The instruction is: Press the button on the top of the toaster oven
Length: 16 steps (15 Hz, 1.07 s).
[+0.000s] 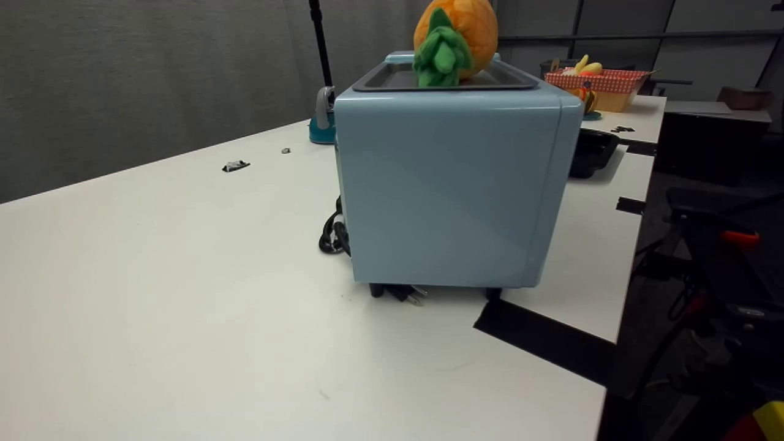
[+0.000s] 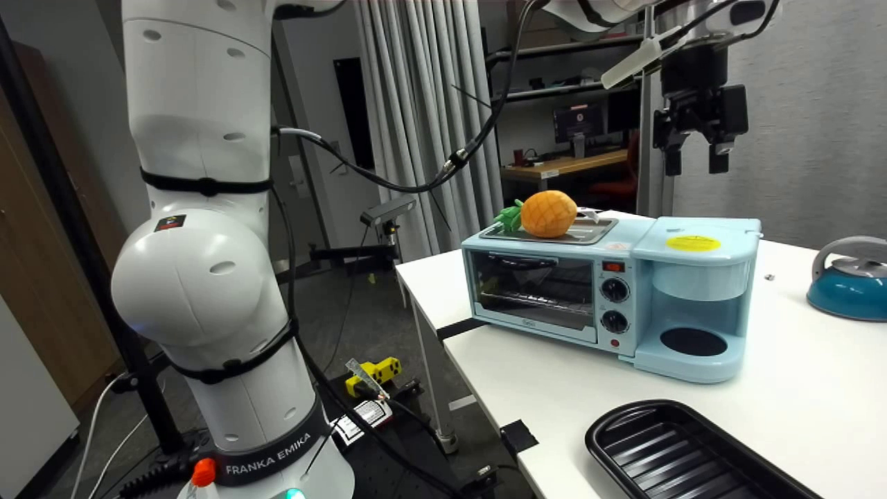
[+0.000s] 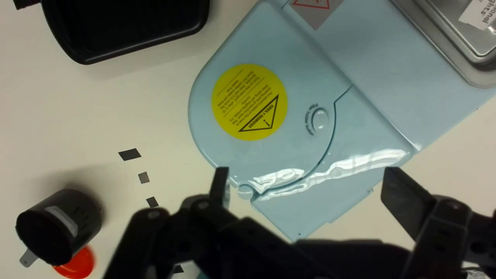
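In an exterior view, the toaster oven (image 1: 453,190) is being presented end-on, upright on the white table (image 1: 184,294), long axis being directed away from the lens. A smooth pale blue-grey side is being displayed; above, a pineapple toy (image 1: 476,30) is being borne on a dark tray (image 1: 392,76).

In an exterior view, the glass door (image 2: 535,285) and black dials (image 2: 615,290) are being turned toward the table edge nearest the arm (image 2: 197,277); the axis is being laid left to right. Higher and apart, the gripper (image 2: 696,163) is being held downward, fingers (image 2: 718,163) spread.

In the wrist view, the axis is being slanted lower left to upper right; a yellow sticker (image 3: 249,102) and round button (image 3: 320,120) are being shown on the glossy lid (image 3: 302,85).
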Available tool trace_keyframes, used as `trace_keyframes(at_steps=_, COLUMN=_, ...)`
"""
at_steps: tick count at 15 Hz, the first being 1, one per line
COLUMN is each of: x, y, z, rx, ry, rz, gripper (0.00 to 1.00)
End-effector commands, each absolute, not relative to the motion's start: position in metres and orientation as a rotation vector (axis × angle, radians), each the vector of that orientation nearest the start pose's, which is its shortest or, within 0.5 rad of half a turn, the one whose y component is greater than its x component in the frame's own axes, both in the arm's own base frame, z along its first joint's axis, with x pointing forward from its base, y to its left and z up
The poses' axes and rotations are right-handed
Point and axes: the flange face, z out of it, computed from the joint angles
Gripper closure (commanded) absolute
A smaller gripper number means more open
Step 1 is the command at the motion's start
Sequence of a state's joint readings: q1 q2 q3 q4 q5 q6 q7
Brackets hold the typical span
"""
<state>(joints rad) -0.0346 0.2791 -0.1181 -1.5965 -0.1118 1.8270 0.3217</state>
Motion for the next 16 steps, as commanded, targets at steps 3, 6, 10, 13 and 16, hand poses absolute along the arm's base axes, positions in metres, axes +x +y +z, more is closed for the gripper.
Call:
trace_keyframes(at_steps=3, x=0.621, y=-0.101, z=0.468, rx=-3.184, ry=0.753, rz=0.050, gripper=0.00)
trace_keyframes(at_steps=6, x=0.613, y=-0.097, z=0.460, rx=-3.180, ry=0.756, rz=0.080, gripper=0.00)
trace_keyframes(at_steps=10, x=0.601, y=-0.088, z=0.451, rx=-3.160, ry=0.746, rz=0.127, gripper=0.00)
trace_keyframes(at_steps=13, x=0.598, y=-0.077, z=0.452, rx=-3.129, ry=0.724, rz=0.116, gripper=0.00)
trace_keyframes(at_steps=16, x=0.597, y=-0.065, z=0.455, rx=-3.102, ry=0.706, rz=0.082, gripper=0.00)
